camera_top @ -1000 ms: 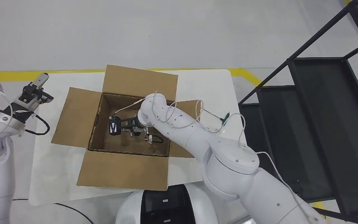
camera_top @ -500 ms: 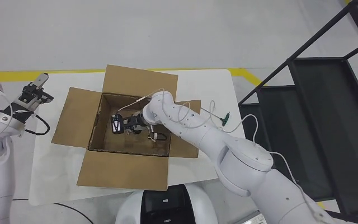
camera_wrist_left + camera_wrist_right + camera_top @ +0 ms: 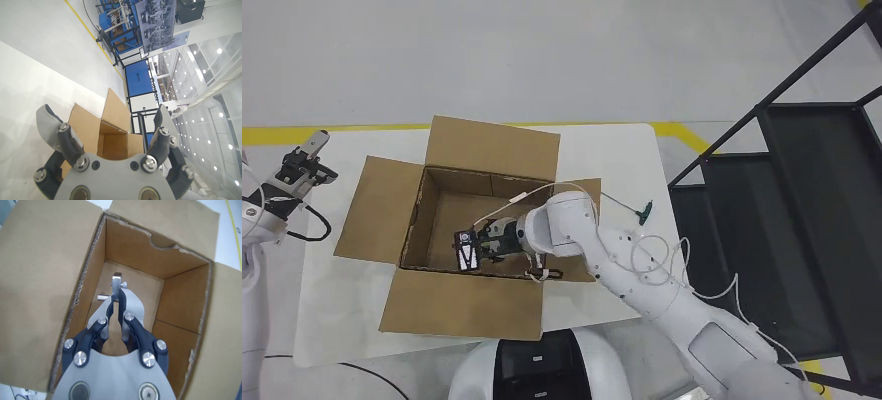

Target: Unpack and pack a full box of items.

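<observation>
pinching a small metal part, a silver block with a short pin sticking out of its side, the right gripper has its fingers pressed almost together on it and reaches down inside the open cardboard box. in the top view this gripper lies just left of and below the frame's centre, close to the box's lower wall, and the box stands with all four flaps folded out on the white table. the left gripper sits at the left edge of the top view, well apart from the box, its fingers spread wide.
</observation>
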You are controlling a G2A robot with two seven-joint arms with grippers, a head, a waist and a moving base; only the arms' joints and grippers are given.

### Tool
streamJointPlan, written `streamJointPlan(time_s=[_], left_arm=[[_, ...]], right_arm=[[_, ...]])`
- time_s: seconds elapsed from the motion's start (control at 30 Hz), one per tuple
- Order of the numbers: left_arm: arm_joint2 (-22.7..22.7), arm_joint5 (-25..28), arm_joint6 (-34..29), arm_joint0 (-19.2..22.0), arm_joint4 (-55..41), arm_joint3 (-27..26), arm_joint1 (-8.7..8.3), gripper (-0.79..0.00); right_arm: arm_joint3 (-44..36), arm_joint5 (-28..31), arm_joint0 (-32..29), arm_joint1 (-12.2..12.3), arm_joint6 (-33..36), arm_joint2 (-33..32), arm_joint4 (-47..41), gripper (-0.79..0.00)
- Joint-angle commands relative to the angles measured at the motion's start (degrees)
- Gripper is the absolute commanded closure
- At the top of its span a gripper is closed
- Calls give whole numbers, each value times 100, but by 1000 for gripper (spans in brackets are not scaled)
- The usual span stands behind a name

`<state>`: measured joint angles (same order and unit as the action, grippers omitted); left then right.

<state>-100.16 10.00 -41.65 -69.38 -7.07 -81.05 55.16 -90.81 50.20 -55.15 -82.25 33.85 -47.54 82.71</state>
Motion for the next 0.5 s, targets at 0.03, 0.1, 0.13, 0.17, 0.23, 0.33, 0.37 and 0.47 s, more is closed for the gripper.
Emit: streamJointPlan(time_s=[0.03,0.1,0.13,0.17,0.23,0.33,0.37,0.47], left_arm=[[0,0,0,0,0,0,0,-785],[0,0,0,0,0,0,0,-785],[0,0,0,0,0,0,0,-785],[0,0,0,0,0,0,0,-785],[0,0,0,0,0,0,0,-785],[0,0,0,0,0,0,0,-785],[0,0,0,0,0,0,0,-785],[0,0,0,0,0,0,0,-785]], right_arm=[[-745,-87,-571,135,162,-322,77,0],[-1060,-203,-914,216,141,-529,169,0],[-1211,-279,-1084,254,96,-622,248,0],[-1357,-370,-1248,285,12,-701,316,0],[-1527,-497,-1463,325,-167,-800,414,0],[-1527,-497,-1463,325,-167,-800,414,0],[-1527,-497,-1463,325,-167,-800,414,0],[-1527,-497,-1463,325,-167,-800,414,0]])
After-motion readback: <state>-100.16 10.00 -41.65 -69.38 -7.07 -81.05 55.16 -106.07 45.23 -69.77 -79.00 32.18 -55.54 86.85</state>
